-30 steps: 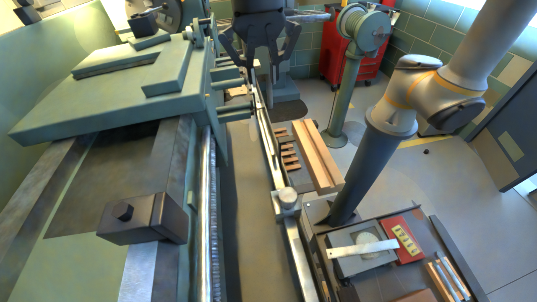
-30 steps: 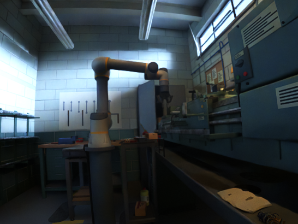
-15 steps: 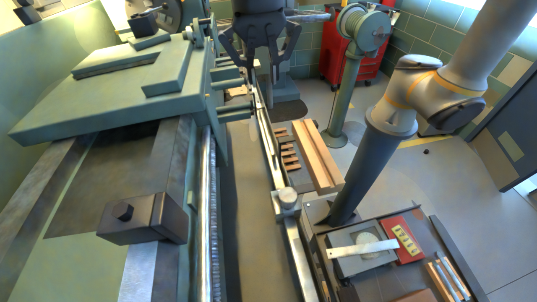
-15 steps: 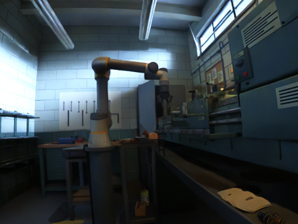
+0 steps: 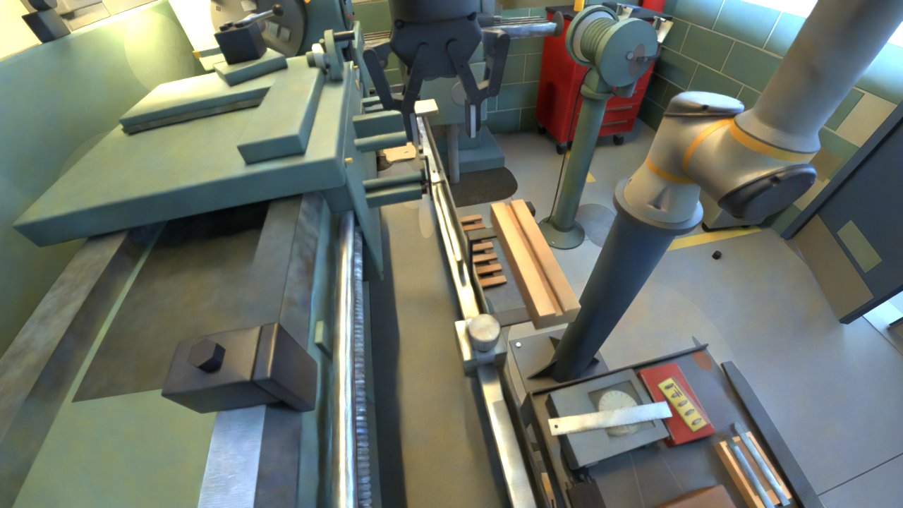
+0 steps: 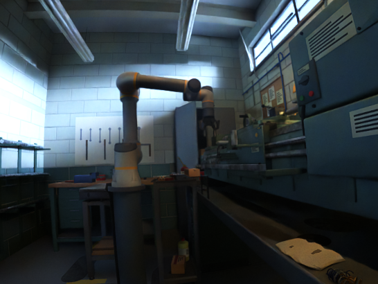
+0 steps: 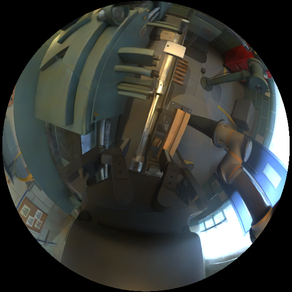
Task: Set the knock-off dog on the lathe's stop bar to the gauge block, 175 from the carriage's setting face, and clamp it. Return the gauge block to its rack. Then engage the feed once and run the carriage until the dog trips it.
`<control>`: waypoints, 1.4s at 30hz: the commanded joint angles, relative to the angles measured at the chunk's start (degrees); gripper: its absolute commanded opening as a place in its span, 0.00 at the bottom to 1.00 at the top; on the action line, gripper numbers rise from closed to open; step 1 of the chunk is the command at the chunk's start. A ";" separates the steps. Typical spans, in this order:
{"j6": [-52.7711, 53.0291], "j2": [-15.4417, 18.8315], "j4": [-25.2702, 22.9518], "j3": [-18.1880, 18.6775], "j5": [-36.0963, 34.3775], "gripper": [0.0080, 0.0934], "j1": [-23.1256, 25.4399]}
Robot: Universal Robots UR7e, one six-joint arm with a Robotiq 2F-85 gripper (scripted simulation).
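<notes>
The knock-off dog [image 5: 426,107] [image 7: 174,49] is a block with a round knurled knob on the stop bar [image 5: 449,227] [image 7: 152,114], on the bar's near part. My gripper [image 5: 441,126] [image 7: 143,158] hangs over the bar's far end, away from the dog. It is open and holds nothing. A long steel gauge block [image 7: 163,69] lies along the bar between the dog and the carriage's levers [image 5: 385,136]. The wooden gauge rack [image 5: 533,262] [image 7: 175,129] stands beside the bar, with short blocks [image 5: 486,256] in slots next to it.
A red tool cabinet [image 5: 584,82] stands at the far wall. A pedestal grinder [image 5: 600,57] stands on the floor near it. The knurled knock-off dog [image 5: 483,335] sits on the bar's near part. A side table [image 5: 638,417] holds a ruler, a protractor and a red case.
</notes>
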 commanded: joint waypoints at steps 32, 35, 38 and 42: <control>19.78 9.21 0.33 -9.63 -0.01 0.64 19.77; 20.50 9.70 0.40 -10.19 -0.02 0.64 20.46; 20.60 9.74 0.40 -10.25 -0.02 0.64 20.53; 20.64 9.90 -0.57 -9.40 -0.01 0.64 20.58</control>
